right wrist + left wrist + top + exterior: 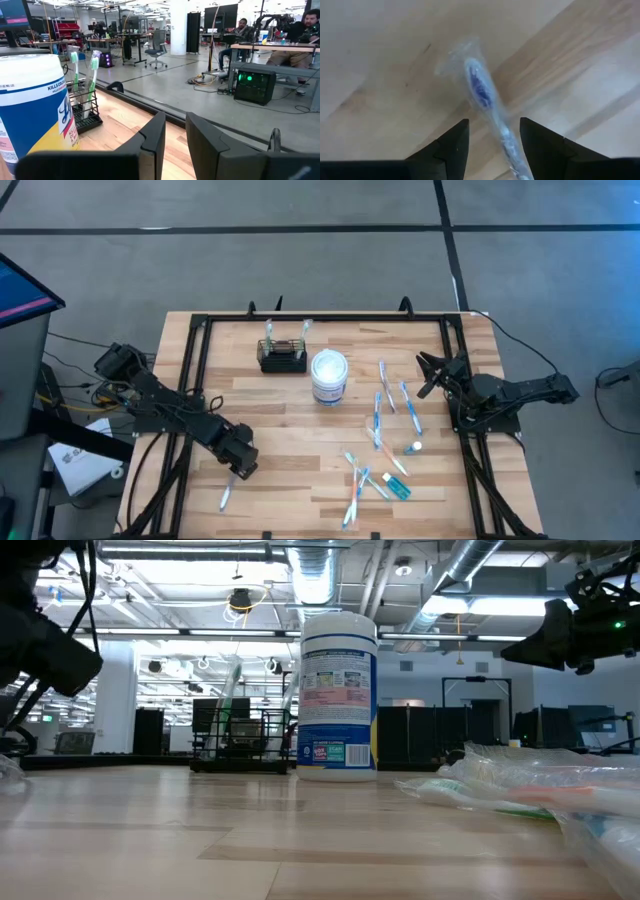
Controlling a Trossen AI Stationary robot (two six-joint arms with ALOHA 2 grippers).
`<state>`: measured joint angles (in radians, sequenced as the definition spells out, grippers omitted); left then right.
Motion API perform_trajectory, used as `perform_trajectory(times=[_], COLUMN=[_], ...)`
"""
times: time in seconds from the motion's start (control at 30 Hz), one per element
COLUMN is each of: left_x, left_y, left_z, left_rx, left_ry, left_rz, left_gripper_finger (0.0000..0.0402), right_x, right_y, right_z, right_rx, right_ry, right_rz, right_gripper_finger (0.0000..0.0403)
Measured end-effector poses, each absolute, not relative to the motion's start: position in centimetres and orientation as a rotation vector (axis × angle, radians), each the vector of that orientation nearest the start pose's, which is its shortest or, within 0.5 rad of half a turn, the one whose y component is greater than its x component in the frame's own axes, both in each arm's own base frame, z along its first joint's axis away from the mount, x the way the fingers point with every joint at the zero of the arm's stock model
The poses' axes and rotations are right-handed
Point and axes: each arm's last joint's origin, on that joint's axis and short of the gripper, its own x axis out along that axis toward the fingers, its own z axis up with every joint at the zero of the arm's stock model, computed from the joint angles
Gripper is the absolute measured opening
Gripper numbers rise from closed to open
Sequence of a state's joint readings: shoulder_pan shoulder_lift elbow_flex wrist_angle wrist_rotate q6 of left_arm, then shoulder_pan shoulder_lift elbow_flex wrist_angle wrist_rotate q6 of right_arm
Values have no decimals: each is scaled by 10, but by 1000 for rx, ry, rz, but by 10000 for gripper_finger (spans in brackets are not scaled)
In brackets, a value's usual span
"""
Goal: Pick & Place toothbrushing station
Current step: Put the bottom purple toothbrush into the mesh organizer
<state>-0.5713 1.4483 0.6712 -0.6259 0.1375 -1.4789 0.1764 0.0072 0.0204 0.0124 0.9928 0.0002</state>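
1. Your toothbrushing station point(282, 357) sat at the table's far side, just beside the white tub point(329, 376), on the tub's left-arm side. Two toothbrushes stood upright in it (clear in the right wrist view).
2. Your left gripper point(232, 477) was at the near-left part of the table point(290, 450), well apart from the tub, pointing down over a wrapped toothbrush point(225, 497).
3. In the left wrist view the fingers point(451, 147) stood open w/ that brush point(485, 102) lying between them on the wood; no squeeze on it visible.
4. Your right gripper point(432, 376) hung on the tub's other side, near the table's right edge, off the surface.
5. Its fingers point(152, 137) had a narrow gap w/ nothing in between.
6. Loose wrapped toothbrushes point(385, 420) lay scattered btwn the tub and the right arm, more toward the near edge, plus a teal packet point(397, 486) there.
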Motion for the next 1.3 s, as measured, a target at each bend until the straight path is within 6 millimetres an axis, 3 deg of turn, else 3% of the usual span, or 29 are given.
perform_trajectory(times=[0.23, 0.7, 1.3], left_x=[187, 188, 190], left_y=[-120, -122, -121], left_z=[142, 135, 134], left_rx=[-859, -857, -869], left_ry=[1411, 1462, 1452], left_rz=[548, 553, 552], left_gripper_finger=[161, 125, 7], right_x=[87, 87, 87], right_y=[-9, -9, -9], right_z=[171, 171, 171], right_rx=[14, 14, 13], right_ry=[-22, -21, -20], right_rz=[-816, -816, -816], right_gripper_finger=[69, 69, 69])
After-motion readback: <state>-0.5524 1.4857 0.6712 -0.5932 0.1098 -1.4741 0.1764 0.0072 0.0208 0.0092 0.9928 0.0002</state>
